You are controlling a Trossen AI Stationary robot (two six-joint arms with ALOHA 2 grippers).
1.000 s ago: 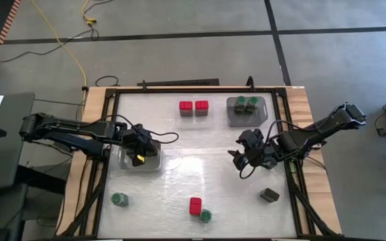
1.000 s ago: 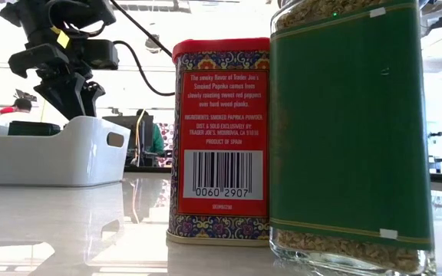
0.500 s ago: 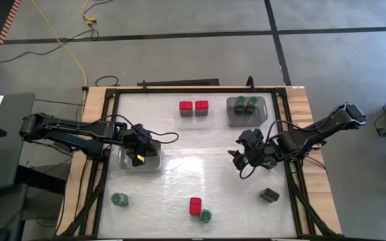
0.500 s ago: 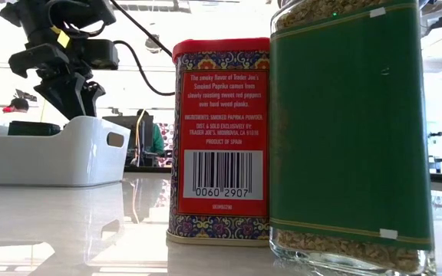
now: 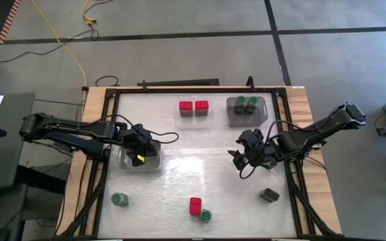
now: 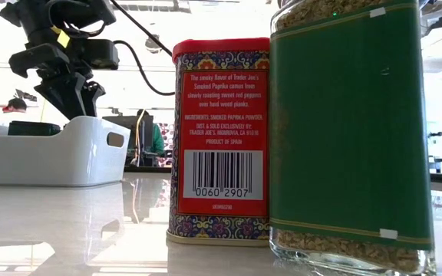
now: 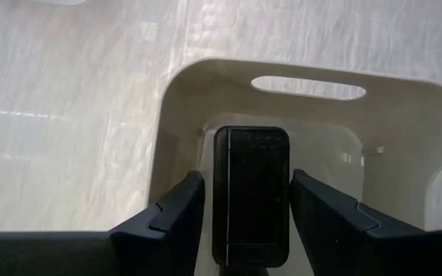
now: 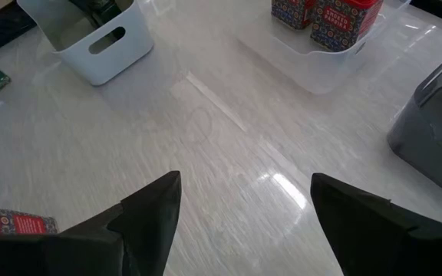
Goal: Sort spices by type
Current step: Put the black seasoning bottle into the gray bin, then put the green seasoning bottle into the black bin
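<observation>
1. A dark tin point(image 7: 251, 195) stands between the fingers of the left gripper point(image 5: 139, 155), inside the white bin point(image 5: 154, 165) at the left-middle of the table point(image 5: 200, 144). In the left wrist view the two fingers point(image 7: 169, 222) sit just beside the tin's sides; whether they press on it or leave a sliver of gap I cannot tell.
2. The other spices are spread about the table. Two red tins point(image 5: 194, 106) stand side by side at the far middle, in a clear tray point(image 8: 336, 61).
3. Two green-lidded jars point(image 5: 246, 103) sit together in a grey tray point(image 5: 233, 114) at the far right.
4. Near the front edge a red tin point(image 5: 195, 205) stands just beside a green-lidded jar point(image 5: 206, 215); the low view shows this pair close up, tin to the left of jar.
5. Another green-lidded jar point(image 5: 119, 199) stands alone at the front left.
6. A second dark tin point(image 5: 269, 195) lies at the front right, well apart from the rest.
7. The right gripper point(image 5: 236, 159) hangs over bare table at the right-middle, its jaws spread wide and holding nothing.
</observation>
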